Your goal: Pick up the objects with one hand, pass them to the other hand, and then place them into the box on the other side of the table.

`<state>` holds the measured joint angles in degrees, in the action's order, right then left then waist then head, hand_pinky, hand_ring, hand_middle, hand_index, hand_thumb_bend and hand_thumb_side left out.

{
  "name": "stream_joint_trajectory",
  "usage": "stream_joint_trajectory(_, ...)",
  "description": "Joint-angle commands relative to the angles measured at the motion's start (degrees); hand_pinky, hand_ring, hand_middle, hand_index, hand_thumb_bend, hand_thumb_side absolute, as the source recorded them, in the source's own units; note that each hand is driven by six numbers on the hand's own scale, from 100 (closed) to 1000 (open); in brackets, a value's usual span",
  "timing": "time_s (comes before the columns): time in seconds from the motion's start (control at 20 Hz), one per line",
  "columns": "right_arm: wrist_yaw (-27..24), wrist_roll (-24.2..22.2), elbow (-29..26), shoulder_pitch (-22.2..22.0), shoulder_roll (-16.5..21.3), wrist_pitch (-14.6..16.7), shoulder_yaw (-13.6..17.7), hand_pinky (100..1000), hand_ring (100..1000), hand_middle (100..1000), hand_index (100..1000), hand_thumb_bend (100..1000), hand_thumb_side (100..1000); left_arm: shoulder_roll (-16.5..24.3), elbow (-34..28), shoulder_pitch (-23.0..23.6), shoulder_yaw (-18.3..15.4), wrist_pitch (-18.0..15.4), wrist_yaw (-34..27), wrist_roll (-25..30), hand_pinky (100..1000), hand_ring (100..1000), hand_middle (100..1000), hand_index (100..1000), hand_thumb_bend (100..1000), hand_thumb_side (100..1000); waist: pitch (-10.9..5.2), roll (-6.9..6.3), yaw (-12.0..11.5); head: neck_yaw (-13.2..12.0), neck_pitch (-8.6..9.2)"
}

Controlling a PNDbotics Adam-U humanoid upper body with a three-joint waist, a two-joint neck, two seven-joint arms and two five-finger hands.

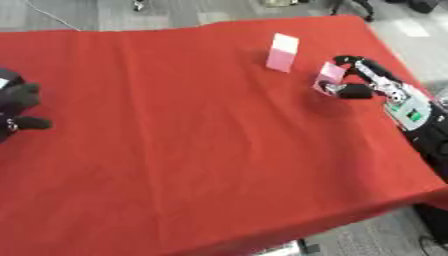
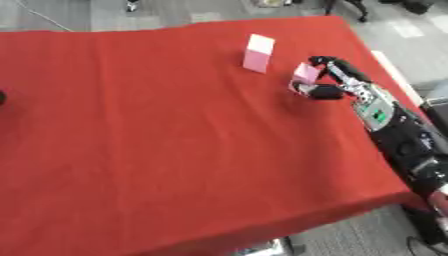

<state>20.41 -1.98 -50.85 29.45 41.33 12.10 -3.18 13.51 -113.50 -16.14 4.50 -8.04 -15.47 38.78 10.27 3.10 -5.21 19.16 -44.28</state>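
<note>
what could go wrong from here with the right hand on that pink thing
1. The right hand is curled round a small pink object, and a taller pink box stands upright just beyond it; lifting carelessly might knock it over.
2. The left hand sits at the far left edge of the red table, so the handover spans a wide gap where the object could drop.

No legible text, label, brand, number or sign anywhere.

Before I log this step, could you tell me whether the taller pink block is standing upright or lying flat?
Upright: the taller pink block stands on end on the red tablecloth, apart from the right hand.
</note>
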Motion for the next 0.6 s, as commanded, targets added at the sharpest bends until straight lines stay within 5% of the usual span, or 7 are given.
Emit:
stream_joint_trajectory(0.05, -0.4, 0.1, 0.7, 1.1, 2.2, 0.1, 0.8, 894, 748, 824, 935, 327, 515, 0.2, -1.1, -0.9, 0.0, -0.1, 0.1, 0.4, 826, 994, 816, 921, 100, 692, -0.55, -0.06, -0.1, 0.3, 0.17)
stream_joint_trajectory(0.45, 0.9, 0.8, 1.8, 1.0, 2.0, -0.6, 0.7, 876, 676, 681, 889, 268, 471, 0.1, -1.1, -0.8, 0.0, -0.1, 0.2, 0.5, 822, 994, 816, 920, 100, 693, -0.59, -0.14, -0.3, 0.5, 0.17)
stream_joint_trajectory(0.6, 1.5, 3.3, 1.2, 0.8, 1.9, -0.7, 0.9, 842, 550, 497, 716, 221, 435, 0.0, -1.1, -0.8, 0.0, 0.0, 0.2, 0.4, 820, 994, 819, 919, 100, 692, -0.67, -0.19, -0.1, 0.5, 0.17)
